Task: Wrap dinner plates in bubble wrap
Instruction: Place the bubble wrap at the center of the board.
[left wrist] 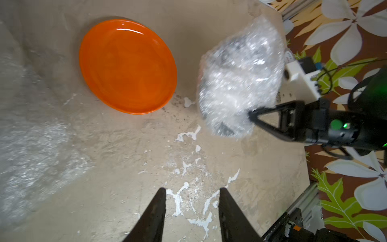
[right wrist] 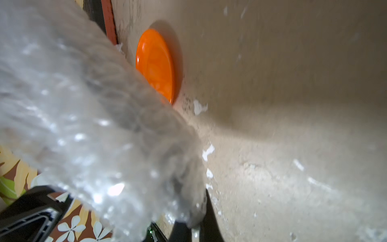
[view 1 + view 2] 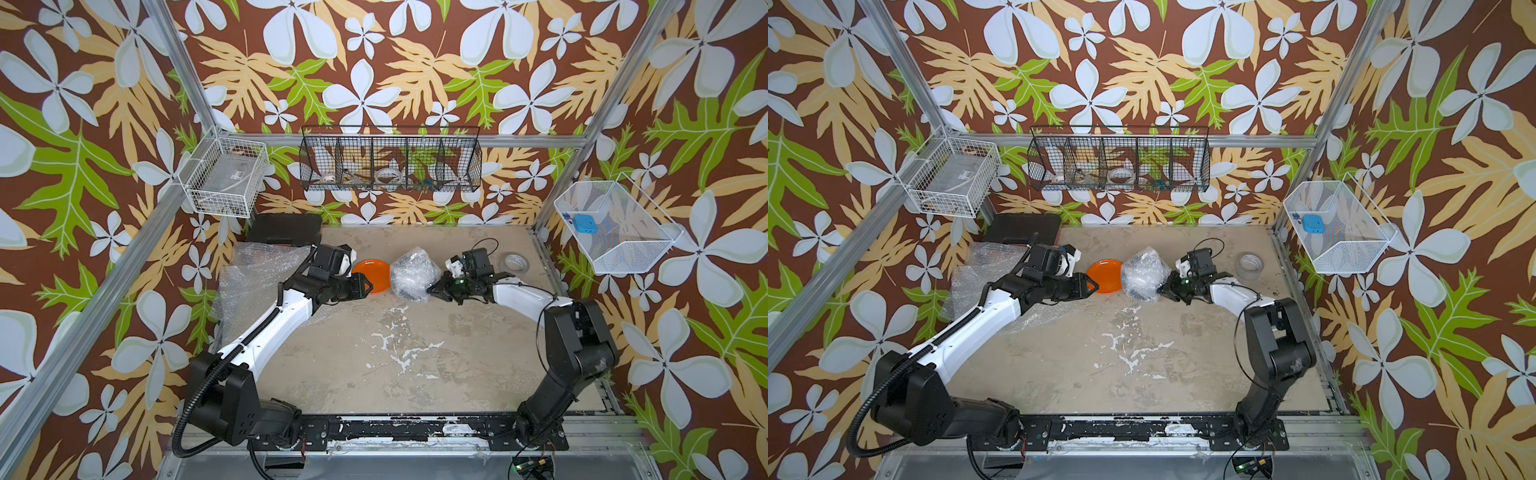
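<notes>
a robot lab cell: aluminium frame [image 3: 183, 62], floral backdrop walls [image 3: 415, 62], hanging wire baskets [image 3: 390, 166].

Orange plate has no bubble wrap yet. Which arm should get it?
Left, probably. The left claw is open and empty beside the orange plate, near the spare bubble wrap. The right claw is shut on the wrapped bundle.

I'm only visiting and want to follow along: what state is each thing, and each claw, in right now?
orange plate: bare, lying flat.
wrapped bundle: bubble wrap closed around something dark, gripped at its edge.
spare bubble wrap: spread flat.
tape roll: lying flat, untouched.
left gripper: open, empty.
right gripper: shut on the wrapped bundle.
</notes>
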`<action>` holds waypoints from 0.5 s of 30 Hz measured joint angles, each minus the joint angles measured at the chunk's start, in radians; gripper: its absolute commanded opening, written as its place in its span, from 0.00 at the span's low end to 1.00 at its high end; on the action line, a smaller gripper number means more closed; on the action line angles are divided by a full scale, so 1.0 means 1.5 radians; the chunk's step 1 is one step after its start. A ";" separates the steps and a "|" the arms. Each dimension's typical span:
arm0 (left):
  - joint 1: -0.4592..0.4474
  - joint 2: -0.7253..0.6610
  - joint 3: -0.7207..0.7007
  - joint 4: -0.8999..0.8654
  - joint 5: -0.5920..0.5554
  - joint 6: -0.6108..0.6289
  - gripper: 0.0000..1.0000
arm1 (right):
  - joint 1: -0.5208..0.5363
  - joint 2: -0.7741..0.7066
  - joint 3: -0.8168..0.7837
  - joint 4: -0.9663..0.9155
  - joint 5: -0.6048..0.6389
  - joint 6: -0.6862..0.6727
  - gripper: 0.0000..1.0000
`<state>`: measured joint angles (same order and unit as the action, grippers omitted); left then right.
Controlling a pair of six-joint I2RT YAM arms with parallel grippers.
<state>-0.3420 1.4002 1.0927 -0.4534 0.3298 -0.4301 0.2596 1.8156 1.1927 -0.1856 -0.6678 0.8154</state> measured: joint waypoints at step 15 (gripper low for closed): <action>0.036 0.023 -0.065 -0.017 -0.025 0.043 0.43 | -0.041 0.379 0.490 -0.167 0.023 -0.056 0.18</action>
<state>-0.2878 1.4345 0.9955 -0.4786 0.2920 -0.3653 0.1982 2.3840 1.9274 -0.4366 -0.6334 0.7315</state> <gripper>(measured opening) 0.422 0.132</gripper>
